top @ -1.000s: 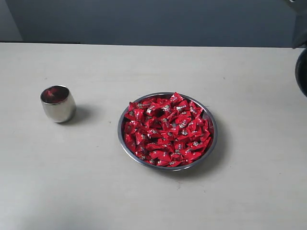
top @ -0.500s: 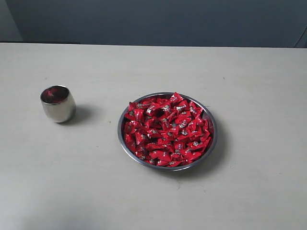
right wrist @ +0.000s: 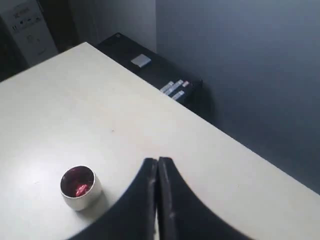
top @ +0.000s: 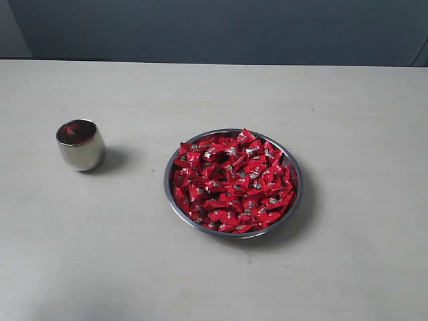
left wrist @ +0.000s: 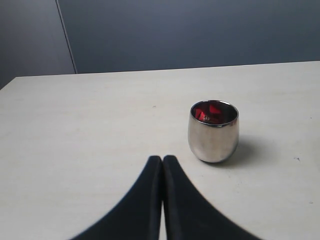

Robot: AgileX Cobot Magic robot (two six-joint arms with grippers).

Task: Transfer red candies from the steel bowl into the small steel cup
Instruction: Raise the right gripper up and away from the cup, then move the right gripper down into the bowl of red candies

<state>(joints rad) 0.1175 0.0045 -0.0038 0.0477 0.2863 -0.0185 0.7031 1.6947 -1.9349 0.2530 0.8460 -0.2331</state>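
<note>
The steel bowl (top: 233, 234) sits right of the table's middle, heaped with red candies (top: 233, 182). The small steel cup (top: 80, 144) stands upright to its left, with red showing inside. Neither gripper appears in the exterior view. In the left wrist view my left gripper (left wrist: 162, 158) is shut and empty, low over the table, a short way from the cup (left wrist: 213, 131), which holds a few candies (left wrist: 209, 112). In the right wrist view my right gripper (right wrist: 157, 160) is shut and empty, high above the table; the cup (right wrist: 80, 187) with a candy (right wrist: 81, 190) lies far below.
The pale table (top: 134, 254) ends at a dark blue wall behind. In the right wrist view a black unit (right wrist: 150, 67) with small white labels stands beyond the table's far edge, beside a white box (right wrist: 22, 22).
A dark arm part at the exterior view's right edge one second ago has left the view. The bowl, candies and cup have not moved.
</note>
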